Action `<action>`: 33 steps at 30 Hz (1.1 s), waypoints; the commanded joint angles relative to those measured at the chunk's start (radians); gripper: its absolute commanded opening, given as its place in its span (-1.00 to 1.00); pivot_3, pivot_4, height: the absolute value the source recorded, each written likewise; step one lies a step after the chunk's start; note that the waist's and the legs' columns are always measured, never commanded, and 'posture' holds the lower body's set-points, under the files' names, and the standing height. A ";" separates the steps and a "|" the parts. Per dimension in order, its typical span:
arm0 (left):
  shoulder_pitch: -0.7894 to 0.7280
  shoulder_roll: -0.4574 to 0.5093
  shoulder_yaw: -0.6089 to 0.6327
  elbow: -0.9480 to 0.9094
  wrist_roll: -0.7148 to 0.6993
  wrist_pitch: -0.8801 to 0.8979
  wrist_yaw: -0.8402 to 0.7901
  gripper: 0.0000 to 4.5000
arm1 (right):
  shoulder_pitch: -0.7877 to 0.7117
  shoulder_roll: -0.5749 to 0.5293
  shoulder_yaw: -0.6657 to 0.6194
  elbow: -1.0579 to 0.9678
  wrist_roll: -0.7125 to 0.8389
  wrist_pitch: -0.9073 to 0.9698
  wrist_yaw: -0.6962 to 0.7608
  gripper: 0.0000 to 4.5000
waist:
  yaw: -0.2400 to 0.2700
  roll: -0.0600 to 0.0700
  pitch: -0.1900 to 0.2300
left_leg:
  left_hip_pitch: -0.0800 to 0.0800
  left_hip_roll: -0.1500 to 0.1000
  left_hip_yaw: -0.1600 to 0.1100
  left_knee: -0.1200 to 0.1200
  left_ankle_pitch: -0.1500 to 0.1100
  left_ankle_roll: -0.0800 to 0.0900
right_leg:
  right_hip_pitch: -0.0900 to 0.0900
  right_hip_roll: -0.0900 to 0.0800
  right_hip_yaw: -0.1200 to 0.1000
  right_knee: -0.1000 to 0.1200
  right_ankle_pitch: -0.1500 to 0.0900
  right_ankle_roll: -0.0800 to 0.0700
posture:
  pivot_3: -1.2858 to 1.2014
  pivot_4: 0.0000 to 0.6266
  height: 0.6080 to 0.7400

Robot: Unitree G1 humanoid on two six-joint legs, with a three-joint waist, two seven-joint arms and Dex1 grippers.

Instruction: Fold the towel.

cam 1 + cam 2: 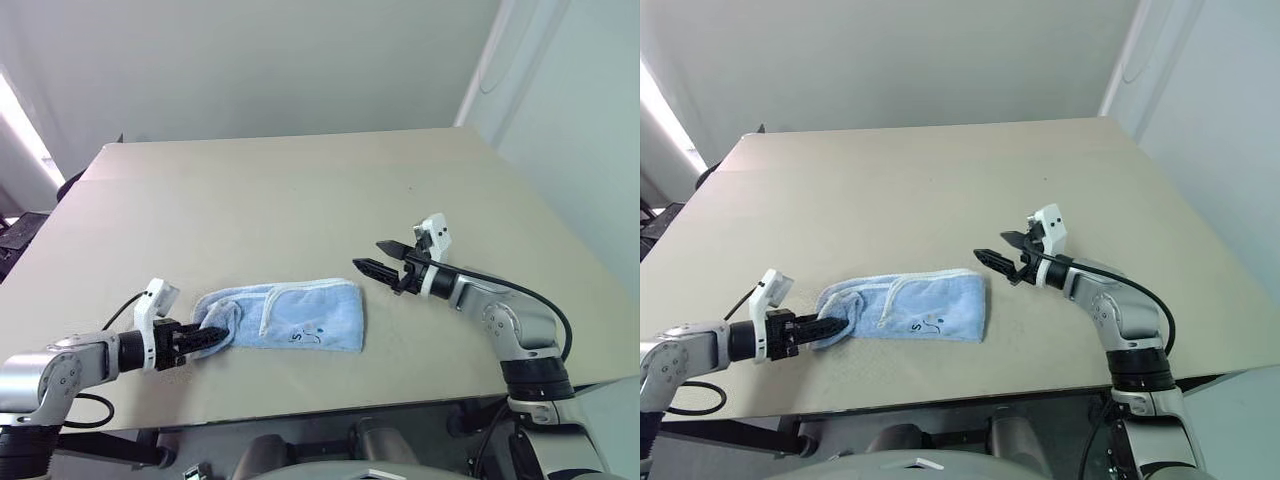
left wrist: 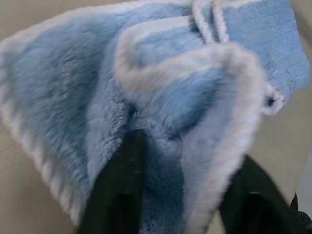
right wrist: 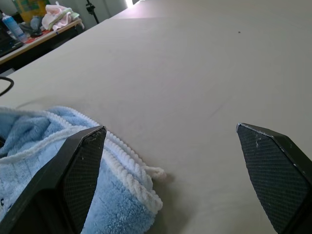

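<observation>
Loosely, the left pincer (image 1: pixel 208 338) straddles the folded towel (image 1: pixel 290 316) on the table (image 1: pixel 300 190); the right pincer (image 1: pixel 380 258) gapes empty.

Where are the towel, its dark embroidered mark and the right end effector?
towel (image 1: pixel 300 315), left eye view, middle of the blue cloth.
dark embroidered mark (image 1: pixel 306 336), left eye view, on the stitching.
right end effector (image 1: pixel 377 257), left eye view, midway between the open fingertips.

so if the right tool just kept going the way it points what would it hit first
Probably the towel. The right tool is open, hovering off the towel's right end and aimed left and slightly down. Its wrist view has the towel's white-edged corner just ahead. Depth is unclear, so it might touch the table first.
</observation>
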State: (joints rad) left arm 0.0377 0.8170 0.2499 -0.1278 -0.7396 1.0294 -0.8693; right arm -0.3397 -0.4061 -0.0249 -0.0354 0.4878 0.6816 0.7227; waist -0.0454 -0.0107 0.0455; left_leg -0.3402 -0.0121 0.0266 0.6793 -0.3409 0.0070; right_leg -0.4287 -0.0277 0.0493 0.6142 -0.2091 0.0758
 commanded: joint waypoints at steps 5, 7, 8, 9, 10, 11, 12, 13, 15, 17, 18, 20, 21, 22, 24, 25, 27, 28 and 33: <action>-0.028 0.036 0.059 0.087 0.054 -0.054 0.024 0.90 | -0.013 -0.004 0.000 -0.015 -0.013 -0.034 0.000 1.00 | 0.000 0.000 0.000 | 0.000 0.000 0.000 0.000 0.000 0.000 | 0.000 0.000 0.000 0.000 0.000 0.000 | 0.03 -1.00 1.00; -0.038 0.030 0.061 0.100 0.040 -0.027 0.028 0.90 | -0.016 -0.001 0.006 -0.009 -0.020 -0.038 -0.003 1.00 | 0.000 0.000 0.000 | 0.000 0.000 0.000 0.000 0.000 0.000 | 0.000 0.000 0.000 0.000 0.000 0.000 | 0.03 -1.00 1.00; -0.039 0.028 0.056 0.107 0.044 -0.024 0.033 0.90 | -0.016 -0.001 0.011 -0.010 -0.025 -0.042 -0.004 1.00 | 0.000 0.000 0.000 | 0.000 0.000 0.000 0.000 0.000 0.000 | 0.000 0.000 0.000 0.000 0.000 0.000 | 0.03 -1.00 1.00; -0.039 0.025 0.050 0.112 0.049 -0.026 0.036 0.90 | -0.015 -0.001 0.016 -0.011 -0.029 -0.044 -0.004 1.00 | 0.000 0.000 0.000 | 0.000 0.000 0.000 0.000 0.000 0.000 | 0.000 0.000 0.000 0.000 0.000 0.000 | 0.03 -1.00 1.00; -0.038 0.021 0.045 0.117 0.052 -0.025 0.038 0.90 | -0.013 -0.001 0.019 -0.011 -0.033 -0.047 -0.004 1.00 | 0.000 0.000 0.000 | 0.000 0.000 0.000 0.000 0.000 0.000 | 0.000 0.000 0.000 0.000 0.000 0.000 | 0.03 -1.00 1.00; -0.039 0.016 0.039 0.127 0.057 -0.025 0.041 0.90 | -0.013 0.000 0.021 -0.010 -0.037 -0.049 -0.004 1.00 | 0.000 0.000 0.000 | 0.000 0.000 0.000 0.000 0.000 0.000 | 0.000 0.000 0.000 0.000 0.000 0.000 | 0.03 -1.00 1.00; -0.049 0.009 0.030 0.146 0.062 -0.017 0.051 0.90 | -0.013 0.001 0.020 -0.007 -0.040 -0.050 -0.004 1.00 | 0.000 0.000 0.000 | 0.000 0.000 0.000 0.000 0.000 0.000 | 0.000 0.000 0.000 0.000 0.000 0.000 | 0.03 -1.00 1.00; -0.062 0.000 0.023 0.168 0.072 -0.014 0.063 0.90 | -0.014 0.001 0.020 -0.005 -0.042 -0.051 -0.005 1.00 | 0.002 0.000 0.000 | 0.000 0.000 0.000 0.000 0.000 0.000 | 0.000 0.000 0.000 0.000 0.000 0.000 | 0.03 -1.00 1.00; -0.098 -0.021 0.011 0.222 0.078 0.001 0.071 0.90 | -0.017 0.003 0.017 0.000 -0.047 -0.054 -0.010 1.00 | 0.007 0.002 -0.001 | 0.001 0.000 0.000 0.000 0.000 0.000 | 0.002 0.000 0.000 0.000 0.000 0.000 | 0.03 -1.00 1.00; -0.150 -0.040 -0.027 0.276 0.098 0.026 0.083 0.90 | -0.019 0.003 0.016 0.004 -0.052 -0.056 -0.015 1.00 | 0.013 0.005 -0.002 | 0.002 0.000 0.000 0.001 0.000 0.000 | 0.003 -0.001 -0.001 0.001 0.000 0.001 | 0.03 -1.00 1.00; -0.169 -0.044 -0.044 0.295 0.110 0.032 0.086 0.90 | -0.020 0.004 0.016 0.005 -0.054 -0.057 -0.017 1.00 | 0.015 0.006 -0.002 | 0.003 0.000 0.000 0.002 0.001 0.000 | 0.005 -0.001 -0.002 0.001 -0.001 0.002 | 0.03 -1.00 1.00; -0.217 -0.058 -0.091 0.342 0.150 0.029 0.105 0.90 | -0.021 0.004 0.016 0.006 -0.057 -0.058 -0.018 1.00 | 0.022 0.009 -0.003 | 0.005 0.000 0.000 0.002 0.001 0.000 | 0.008 -0.001 -0.004 0.002 -0.001 0.002 | 0.03 -1.00 1.00; -0.236 -0.061 -0.111 0.361 0.168 0.028 0.110 0.90 | -0.022 0.003 0.016 0.006 -0.058 -0.058 -0.019 1.00 | 0.028 0.011 -0.003 | 0.007 0.000 0.000 0.002 0.001 0.000 | 0.009 -0.001 -0.004 0.002 -0.001 0.002 | 0.03 -1.00 1.00; -0.251 -0.061 -0.139 0.372 0.193 0.014 0.109 0.90 | -0.022 0.003 0.015 0.007 -0.062 -0.059 -0.023 1.00 | 0.031 0.012 -0.002 | 0.010 0.000 -0.001 0.002 0.001 0.000 | 0.008 -0.001 -0.005 0.002 -0.001 0.002 | 0.03 -1.00 1.00; -0.272 -0.053 -0.215 0.380 0.257 -0.035 0.098 0.90 | -0.022 0.002 0.016 0.012 -0.070 -0.060 -0.030 1.00 | 0.031 0.017 -0.002 | 0.018 0.001 -0.001 0.002 0.001 -0.001 | 0.016 -0.001 -0.006 0.001 -0.001 0.002 | 0.03 -1.00 1.00; -0.288 -0.050 -0.245 0.388 0.277 -0.033 0.096 0.90 | -0.022 0.000 0.019 0.012 -0.076 -0.061 -0.032 1.00 | 0.031 0.021 -0.003 | 0.020 0.002 -0.003 0.002 0.000 -0.002 | 0.020 -0.001 -0.007 -0.002 -0.002 0.002 | 0.03 -1.00 1.00; -0.330 -0.048 -0.283 0.407 0.298 -0.015 0.084 0.90 | -0.019 0.001 0.022 0.011 -0.081 -0.063 -0.035 1.00 | 0.030 0.027 -0.001 | 0.020 0.003 -0.005 0.002 -0.002 -0.005 | 0.022 -0.002 -0.009 -0.005 -0.002 0.003 | 0.03 -1.00 1.00; -0.344 -0.041 -0.300 0.408 0.302 -0.007 0.065 0.90 | -0.018 0.004 0.021 0.010 -0.081 -0.062 -0.038 1.00 | 0.028 0.031 0.000 | 0.018 0.003 -0.005 0.001 -0.002 -0.005 | 0.023 -0.001 -0.011 -0.008 -0.002 0.003 | 0.03 -1.00 1.00; -0.398 -0.027 -0.366 0.472 0.367 -0.047 0.018 0.63 | -0.024 0.019 0.012 0.020 -0.078 -0.060 -0.056 1.00 | 0.022 0.040 -0.002 | 0.015 0.007 -0.012 -0.015 -0.002 -0.005 | 0.031 -0.001 -0.028 -0.036 -0.002 0.003 | 0.03 -1.00 1.00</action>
State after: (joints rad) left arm -0.3712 0.7961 -0.0569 0.2894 -0.4236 0.9868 -0.8512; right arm -0.3391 -0.3965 0.0015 -0.0067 0.4055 0.6381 0.6732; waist -0.0231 0.0290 0.0436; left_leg -0.3237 -0.0048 0.0127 0.6639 -0.3427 0.0023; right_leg -0.3996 -0.0279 0.0199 0.5783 -0.2106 0.0785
